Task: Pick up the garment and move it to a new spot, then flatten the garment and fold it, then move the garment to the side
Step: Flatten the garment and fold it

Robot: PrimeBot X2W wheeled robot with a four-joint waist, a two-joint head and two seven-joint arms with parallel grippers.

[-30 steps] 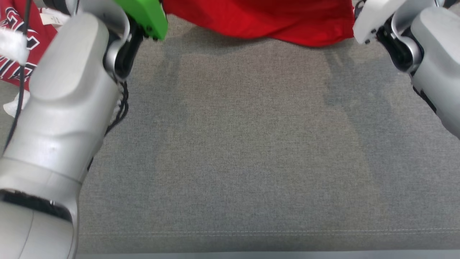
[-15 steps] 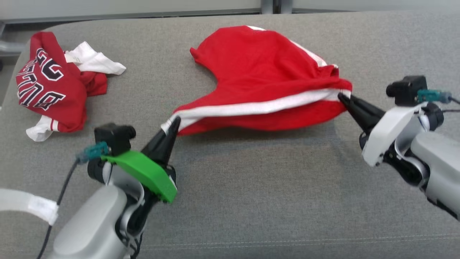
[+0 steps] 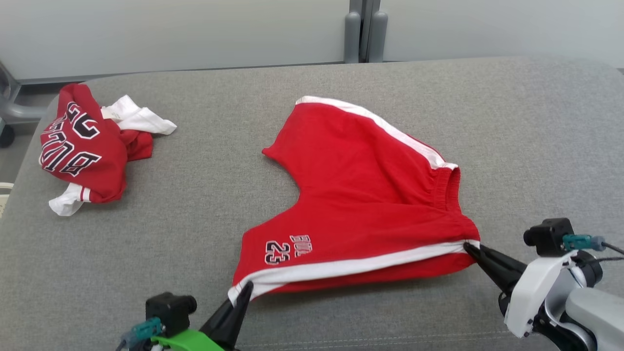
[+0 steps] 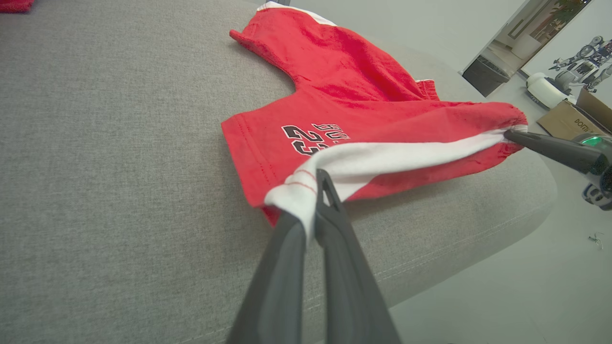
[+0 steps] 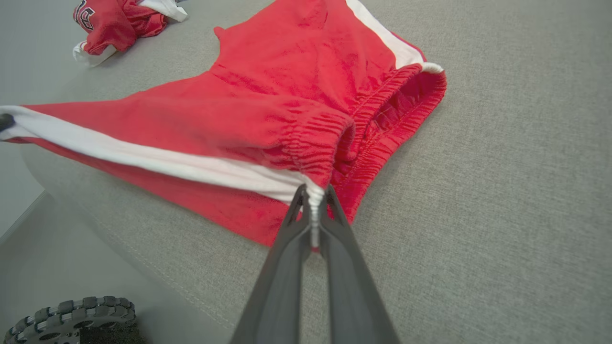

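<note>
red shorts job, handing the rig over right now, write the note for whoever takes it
Left gripper: shut on the red shorts, at the leg-hem end of the white stripe.
Right gripper: shut on the same stripe at the waistband.
Shorts lie spread on the grey cushion, near edge raised between the grippers; crumpled jersey at far left.
Done: grasped, spread nearly flat. Left: fold, move aside.

Robotics lab: another robot [image 4: 573, 67] and cardboard box [image 4: 589, 114] stand beyond the padded table [image 4: 95, 143].
</note>
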